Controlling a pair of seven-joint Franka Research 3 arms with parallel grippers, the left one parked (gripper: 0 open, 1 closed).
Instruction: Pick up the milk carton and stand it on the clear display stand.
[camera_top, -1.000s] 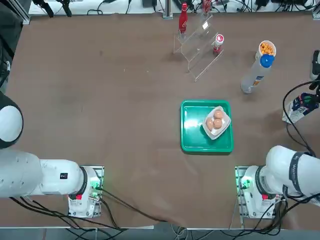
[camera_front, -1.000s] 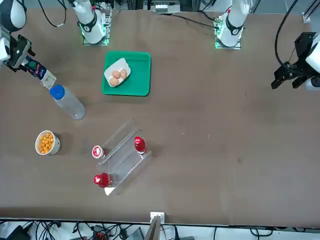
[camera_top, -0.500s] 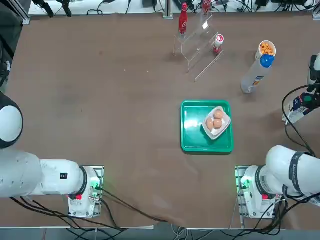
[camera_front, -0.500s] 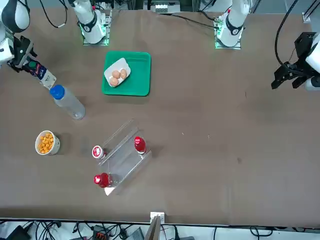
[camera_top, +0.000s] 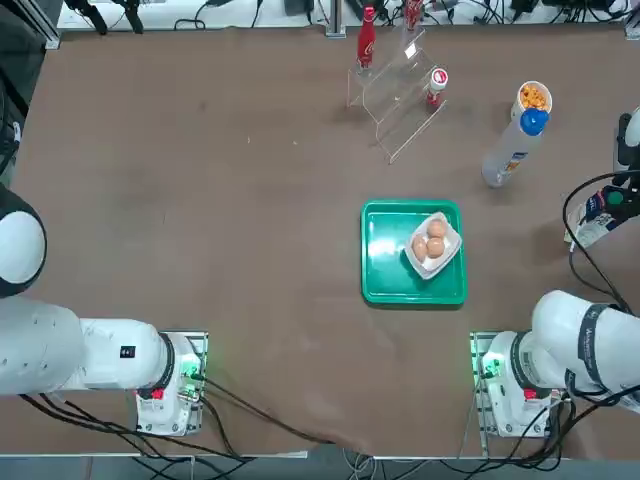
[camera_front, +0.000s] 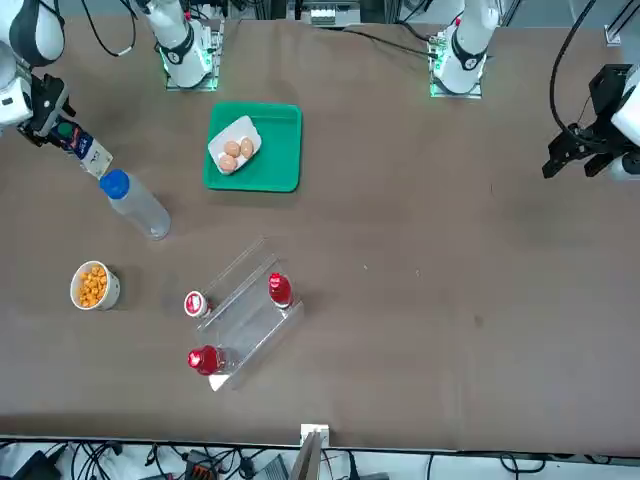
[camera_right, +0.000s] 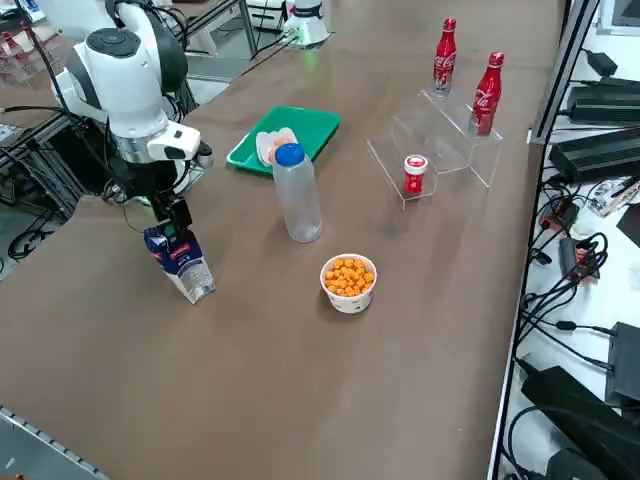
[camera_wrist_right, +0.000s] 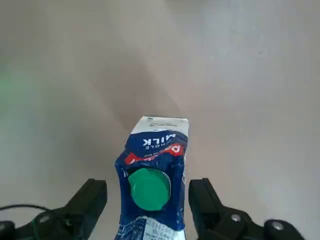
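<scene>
Task judged to be at its opening stage: nothing is yet lifted. The small white milk carton with dark blue gabled top and green round cap is found on the brown table at the robot's far right edge, about 3 o'clock in the top view, base on the tabletop and body upright. The transparent stepped acrylic display stand is placed well apart from it, near 12 o'clock at the far edge; two red bottles and a small red can are carried on or beside it, and no carton is on it. Grasp, lift, carry and upright placement are all left. The right gripper is positioned just over the carton's cap end, wrist pointed downward from a bent white arm. Its fingers are spread apart, one on each side of the gable, with gaps seen between pads and carton; nothing is gripped.
</scene>
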